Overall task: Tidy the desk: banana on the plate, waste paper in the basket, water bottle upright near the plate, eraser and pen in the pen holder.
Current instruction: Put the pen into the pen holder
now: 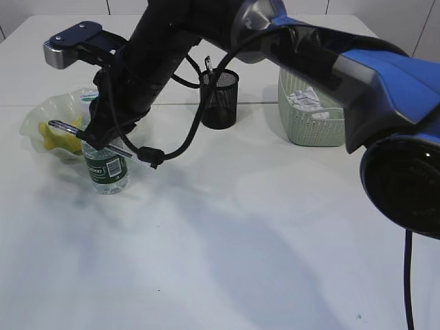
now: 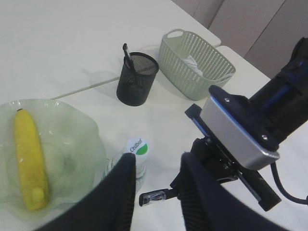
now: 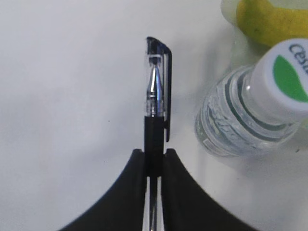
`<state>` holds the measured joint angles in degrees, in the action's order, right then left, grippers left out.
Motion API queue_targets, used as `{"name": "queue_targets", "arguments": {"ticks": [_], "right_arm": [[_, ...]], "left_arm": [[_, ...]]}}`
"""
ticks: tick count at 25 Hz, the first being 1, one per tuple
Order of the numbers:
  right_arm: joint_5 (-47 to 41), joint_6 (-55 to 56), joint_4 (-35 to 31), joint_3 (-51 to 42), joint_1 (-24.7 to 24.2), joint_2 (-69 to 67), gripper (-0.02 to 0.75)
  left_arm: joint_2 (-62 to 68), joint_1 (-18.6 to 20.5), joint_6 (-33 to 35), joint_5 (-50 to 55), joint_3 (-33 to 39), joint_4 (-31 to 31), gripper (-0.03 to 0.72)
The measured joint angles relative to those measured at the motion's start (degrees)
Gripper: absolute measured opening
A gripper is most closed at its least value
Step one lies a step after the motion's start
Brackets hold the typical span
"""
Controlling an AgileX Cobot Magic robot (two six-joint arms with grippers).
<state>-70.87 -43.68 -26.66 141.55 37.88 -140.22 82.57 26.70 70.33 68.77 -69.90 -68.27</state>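
Observation:
My right gripper (image 3: 154, 154) is shut on a black pen with a clear cap (image 3: 156, 77). It holds the pen level, just in front of the upright water bottle (image 3: 250, 115). In the exterior view the right arm reaches across to the left, and the pen (image 1: 89, 137) crosses in front of the bottle (image 1: 106, 172). The banana (image 2: 29, 159) lies on the clear wavy plate (image 2: 72, 144). My left gripper (image 2: 159, 161) is open and empty, high up, away from the bottle. Crumpled paper (image 2: 190, 61) lies in the basket (image 2: 197, 62). The eraser is out of view.
The black mesh pen holder (image 1: 220, 100) stands at the back middle with another pen (image 2: 127, 52) in it. The pale green basket (image 1: 309, 113) is to its right. A cable hangs from the right arm near the bottle (image 1: 155, 157).

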Motion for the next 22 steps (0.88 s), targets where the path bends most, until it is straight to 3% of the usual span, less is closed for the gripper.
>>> {"name": "queue_targets", "arguments": {"ticks": [10, 22], "right_arm": [[-0.5, 0.0, -0.9, 9.1, -0.6, 0.0, 0.037], [-1.1, -0.4, -6.9, 16.6, -6.1, 0.4, 0.037]], "left_arm": [[0.0, 0.0, 0.0, 0.0, 0.0, 0.0, 0.216], [0.0, 0.0, 0.0, 0.0, 0.0, 0.0, 0.216]]}}
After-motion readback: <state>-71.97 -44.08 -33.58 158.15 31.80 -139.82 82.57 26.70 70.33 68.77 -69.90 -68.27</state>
